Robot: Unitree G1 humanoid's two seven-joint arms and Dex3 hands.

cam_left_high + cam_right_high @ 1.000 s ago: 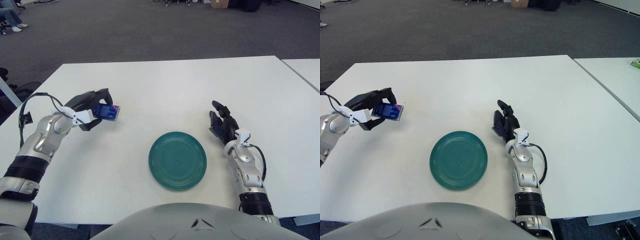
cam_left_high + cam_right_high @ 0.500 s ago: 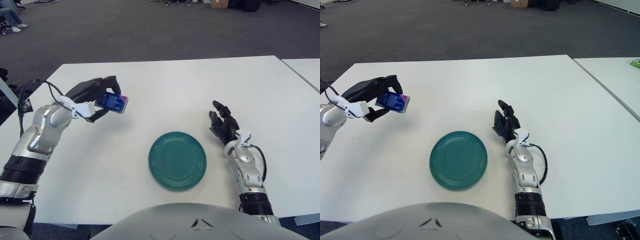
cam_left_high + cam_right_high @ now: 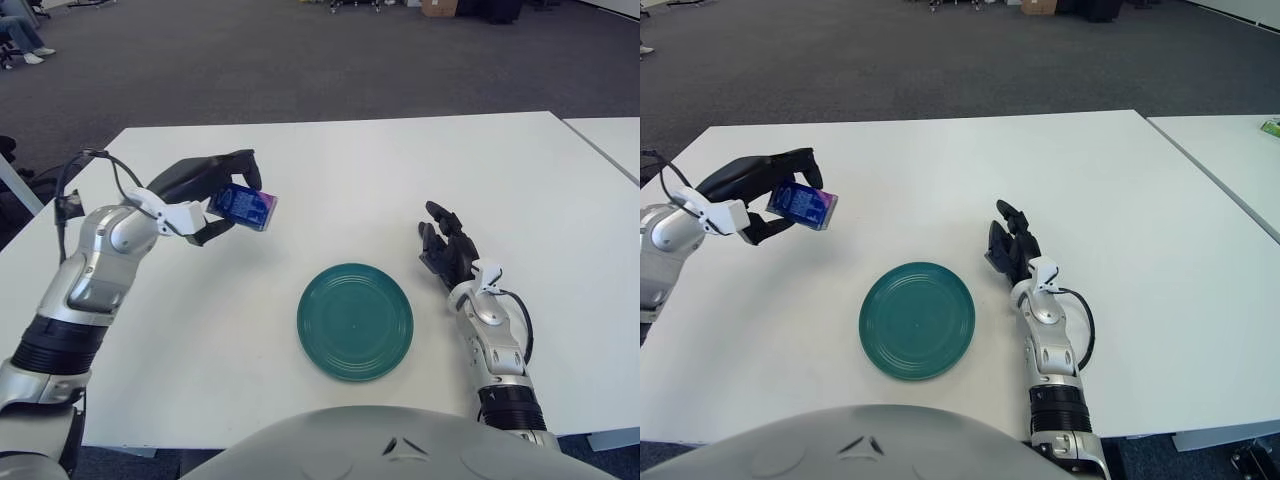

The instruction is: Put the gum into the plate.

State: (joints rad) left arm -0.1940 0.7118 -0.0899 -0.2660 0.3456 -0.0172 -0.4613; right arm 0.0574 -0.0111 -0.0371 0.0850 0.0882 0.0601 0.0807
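Observation:
A small blue and purple gum pack (image 3: 246,207) is held up above the white table (image 3: 330,170), left of centre. My left hand (image 3: 212,192) is shut on it, black fingers over its top and thumb beneath. The round green plate (image 3: 355,321) lies flat on the table near the front, to the right of the pack and lower in view. My right hand (image 3: 447,248) shows just right of the plate, fingers spread and holding nothing.
A second white table (image 3: 1240,150) stands off to the right, separated by a narrow gap. Grey carpet stretches beyond the far edge. My own grey torso (image 3: 380,445) fills the bottom of the view.
My left hand has carried the gum pack up and to the right, closer to the plate. The right hand and the plate have stayed where they were.

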